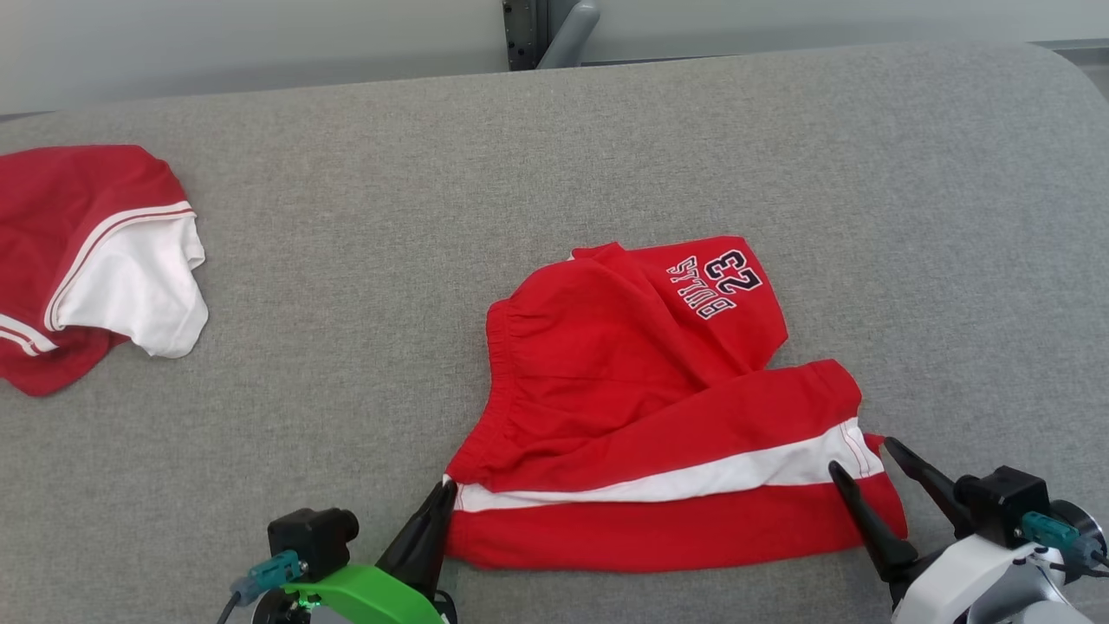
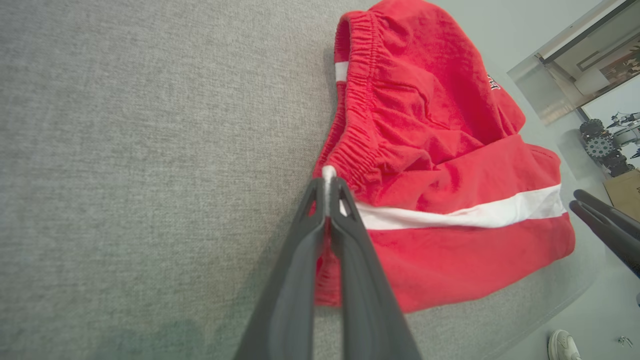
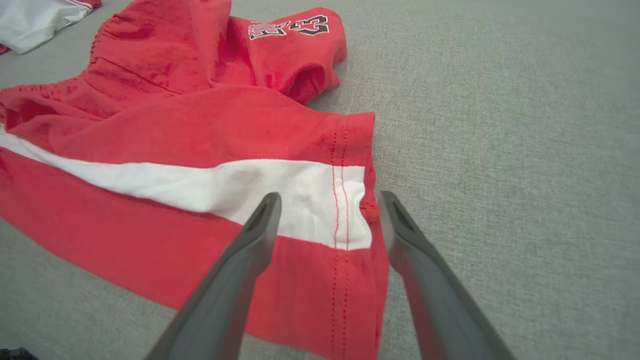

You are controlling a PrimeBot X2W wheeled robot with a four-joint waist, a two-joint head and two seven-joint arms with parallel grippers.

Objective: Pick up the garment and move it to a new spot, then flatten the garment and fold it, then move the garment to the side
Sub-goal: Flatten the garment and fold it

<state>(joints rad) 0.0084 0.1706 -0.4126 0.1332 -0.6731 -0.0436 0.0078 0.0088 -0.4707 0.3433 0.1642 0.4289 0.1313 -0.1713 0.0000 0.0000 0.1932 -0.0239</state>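
Note:
The garment (image 1: 641, 416) is a pair of red shorts with a white side stripe and a "BULLS 23" print, lying rumpled on the grey surface. My left gripper (image 1: 446, 492) is shut on its waistband corner at the white stripe; the left wrist view shows the fingers (image 2: 327, 200) pinching a bit of white cloth of the garment (image 2: 440, 165). My right gripper (image 1: 862, 458) stands open over the hem end of the stripe. In the right wrist view its fingertips (image 3: 270, 205) straddle the stitched hem of the garment (image 3: 200, 130), with the cloth lying loose between them.
A second red and white garment (image 1: 95, 260) lies at the far left of the grey padded table (image 1: 606, 139). A dark post and pale arm part (image 1: 554, 35) stand behind the table's back edge. A person's shoe (image 2: 562, 345) shows on the floor past the table's edge.

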